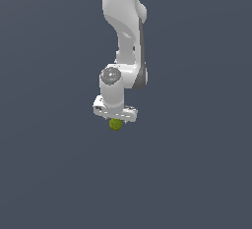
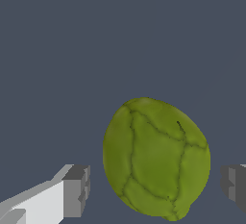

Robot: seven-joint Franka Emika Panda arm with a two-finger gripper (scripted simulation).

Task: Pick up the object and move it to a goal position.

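The object (image 1: pixel 115 124) is a small bumpy yellow-green ball sitting right under the white hand of my gripper (image 1: pixel 116 119) in the exterior view. In the wrist view the object (image 2: pixel 156 155) looms large, veined with dark green lines, and it lies between the two grey fingertips of my gripper (image 2: pixel 154 187). One fingertip (image 2: pixel 77 192) stands off one side of it and the other fingertip (image 2: pixel 234 182) off the opposite side, with a gap showing on each side. The gripper is open around the ball and neither pad touches it.
A plain dark grey-blue surface (image 1: pixel 197 174) fills everything around the arm. The white arm (image 1: pixel 125 21) comes down from the top of the exterior view.
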